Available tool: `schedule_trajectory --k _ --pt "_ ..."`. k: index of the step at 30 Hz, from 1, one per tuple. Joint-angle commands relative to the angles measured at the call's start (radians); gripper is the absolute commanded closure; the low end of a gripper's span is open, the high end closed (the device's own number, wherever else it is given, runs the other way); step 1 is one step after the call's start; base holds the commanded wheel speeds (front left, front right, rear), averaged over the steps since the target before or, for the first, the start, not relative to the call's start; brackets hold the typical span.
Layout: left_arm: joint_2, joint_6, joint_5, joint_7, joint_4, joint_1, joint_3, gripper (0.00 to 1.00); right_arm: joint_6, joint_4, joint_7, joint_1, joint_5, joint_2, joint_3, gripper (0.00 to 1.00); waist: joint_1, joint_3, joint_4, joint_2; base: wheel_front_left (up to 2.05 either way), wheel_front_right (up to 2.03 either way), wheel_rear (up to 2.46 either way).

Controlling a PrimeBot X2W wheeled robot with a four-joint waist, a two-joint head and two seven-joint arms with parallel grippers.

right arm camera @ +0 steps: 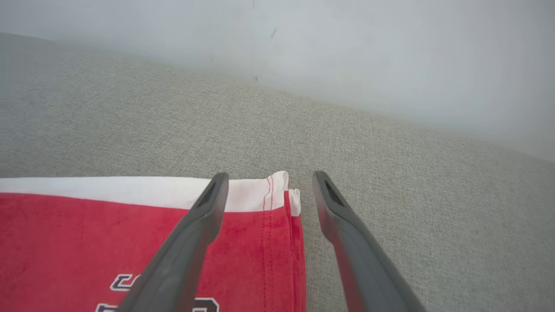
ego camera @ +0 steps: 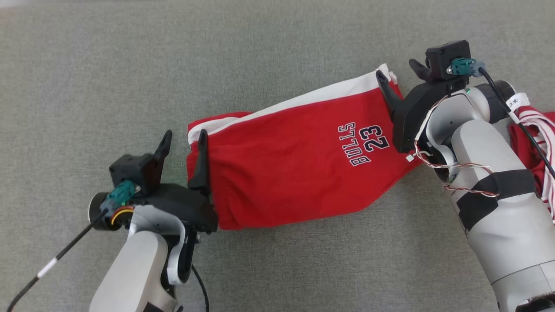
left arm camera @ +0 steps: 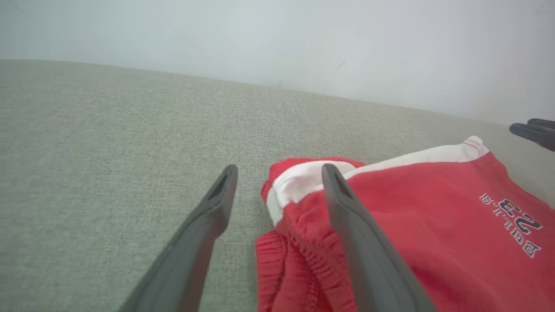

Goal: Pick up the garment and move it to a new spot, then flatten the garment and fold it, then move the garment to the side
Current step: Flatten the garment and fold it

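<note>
Garment point(ego camera: 295, 173) lies between low-held left claw point(ego camera: 184, 134) and right claw point(ego camera: 396, 69), both gaping wide astride its ends.

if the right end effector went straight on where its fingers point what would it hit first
Likely the grey fabric surface beyond the hem corner of the red shorts, which the open right end effector straddles; depth is unclear, so the hem might come first.

Grey woven surface point(ego camera: 130, 65), pale wall point(left arm camera: 303, 43), striped red cloth point(ego camera: 545, 123)
</note>
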Motion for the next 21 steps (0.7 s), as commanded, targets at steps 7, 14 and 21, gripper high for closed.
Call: schedule_trajectory --k 7,14,21 --pt "0.037 -0.003 -0.016 -0.119 -0.034 0.13 0.041 0.0 -0.003 -0.001 0.046 0.049 0.098 -0.033 0.021 0.0 0.0 -0.089 -0.007 -0.0001 0.0 0.0 0.0" --pt "0.069 0.006 0.013 -0.206 -0.099 0.275 0.062 0.0 -0.003 -0.015 0.1 0.123 0.139 -0.077 -0.002 0.0 0.0 -0.142 0.001 -0.0001 0.0 0.0 0.0" --pt "0.089 -0.005 0.101 -0.229 -0.208 0.476 0.115 0.0 -0.003 0.023 0.154 0.166 0.155 -0.079 -0.103 0.0 0.0 -0.152 0.031 -0.0001 0.0 0.0 0.0"
